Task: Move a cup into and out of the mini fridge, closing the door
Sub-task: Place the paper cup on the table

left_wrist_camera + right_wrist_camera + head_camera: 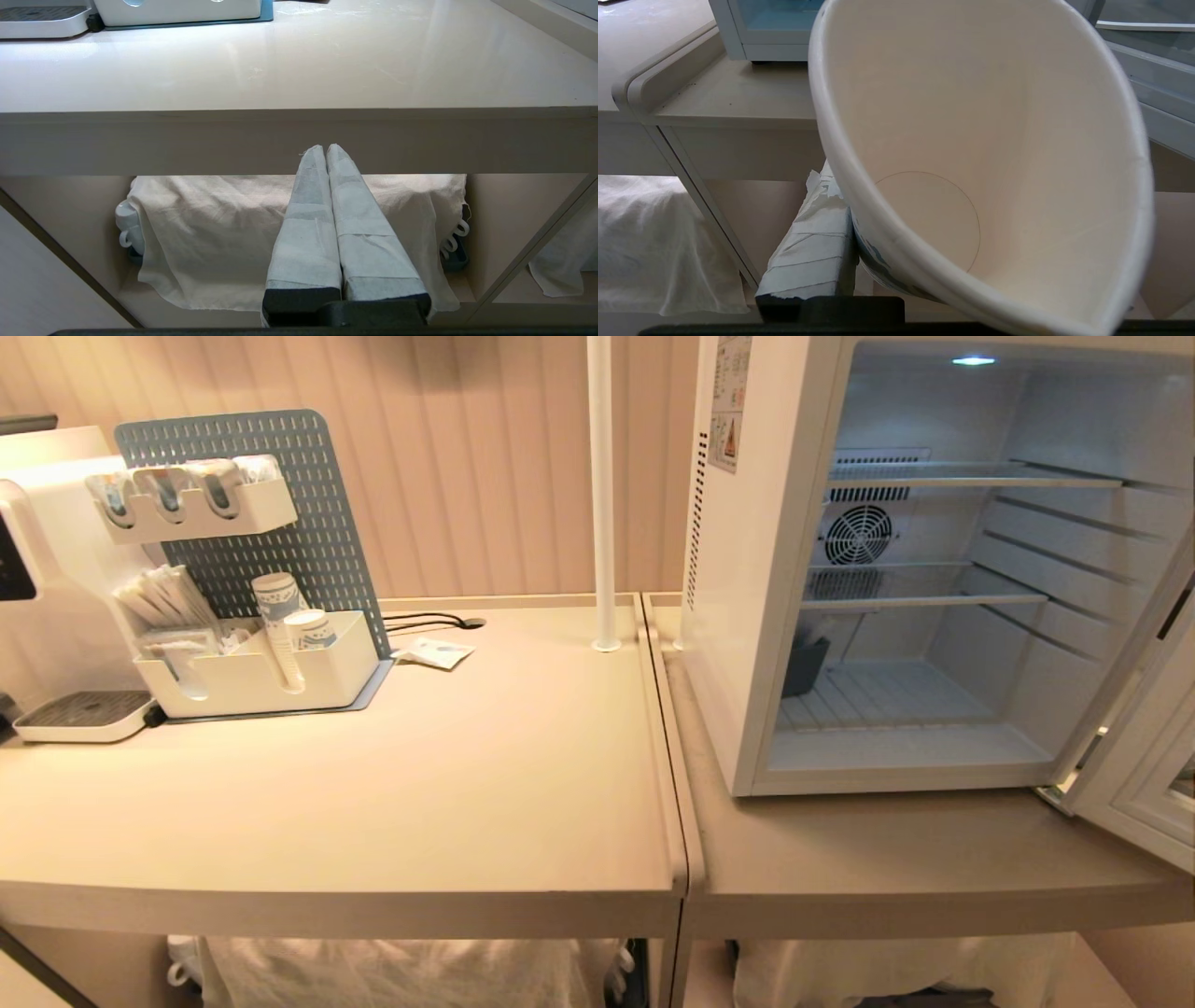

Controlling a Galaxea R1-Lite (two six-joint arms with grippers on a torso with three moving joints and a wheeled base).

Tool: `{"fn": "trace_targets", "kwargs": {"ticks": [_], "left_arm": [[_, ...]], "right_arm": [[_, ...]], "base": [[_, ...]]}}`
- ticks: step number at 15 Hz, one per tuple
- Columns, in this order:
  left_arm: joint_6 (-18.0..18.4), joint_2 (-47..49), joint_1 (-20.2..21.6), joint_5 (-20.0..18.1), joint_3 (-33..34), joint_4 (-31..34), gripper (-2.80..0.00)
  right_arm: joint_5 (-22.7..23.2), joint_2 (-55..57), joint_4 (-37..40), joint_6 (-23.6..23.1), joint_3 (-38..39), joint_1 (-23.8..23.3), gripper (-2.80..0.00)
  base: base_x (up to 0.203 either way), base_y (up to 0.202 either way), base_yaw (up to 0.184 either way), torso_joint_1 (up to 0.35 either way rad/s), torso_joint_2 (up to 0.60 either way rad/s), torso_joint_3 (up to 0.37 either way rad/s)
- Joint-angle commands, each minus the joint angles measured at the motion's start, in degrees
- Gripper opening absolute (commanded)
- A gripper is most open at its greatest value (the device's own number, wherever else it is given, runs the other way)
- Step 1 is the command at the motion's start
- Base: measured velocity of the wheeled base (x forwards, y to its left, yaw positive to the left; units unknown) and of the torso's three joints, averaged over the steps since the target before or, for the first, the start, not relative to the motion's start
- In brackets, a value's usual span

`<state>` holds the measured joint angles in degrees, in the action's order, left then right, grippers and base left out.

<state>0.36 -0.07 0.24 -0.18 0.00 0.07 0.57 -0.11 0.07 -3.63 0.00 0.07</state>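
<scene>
The cup [971, 140], white paper with a blue print and a rolled rim, fills the right wrist view with its mouth toward the camera. My right gripper [924, 219] is shut on it; one taped finger [812, 247] presses its side and the other is hidden behind the cup. It hangs in front of and below the table's edge. The mini fridge [747, 616] stands open and lit on the right table, its door [1144, 775] swung out to the right. My left gripper [325, 149] is shut and empty, low in front of the left table's edge. Neither arm shows in the head view.
A white organizer [261, 677] with a stack of cups [280, 616] and a coffee machine [47, 551] stand at the back left. A white pole [602, 495] rises between the tables. A dark tub [803, 667] sits inside the fridge. Cloth [210, 233] covers mugs under the table.
</scene>
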Motion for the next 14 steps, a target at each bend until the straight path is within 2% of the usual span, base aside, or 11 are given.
{"fn": "trace_targets", "kwargs": {"ticks": [1, 6, 14], "left_arm": [[-0.2, 0.1, 0.0, 0.0, 0.1, -0.1, -2.80], [0.0, 0.1, 0.0, 0.0, 0.0, 0.1, -2.80], [-0.1, 0.1, 0.0, -0.1, 0.1, -0.1, -2.80]], "right_arm": [[0.0, 0.1, 0.0, 0.0, 0.0, 0.0, -2.80], [0.0, 0.1, 0.0, 0.0, 0.0, 0.0, -2.80], [0.0, 0.1, 0.1, 0.0, 0.0, 0.0, -2.80]], "base": [[0.000, 0.000, 0.000, 0.000, 0.00, 0.000], [0.000, 0.018, -0.002, 0.000, 0.00, 0.000], [0.000, 0.186, -0.001, 0.002, 0.00, 0.002]]}}
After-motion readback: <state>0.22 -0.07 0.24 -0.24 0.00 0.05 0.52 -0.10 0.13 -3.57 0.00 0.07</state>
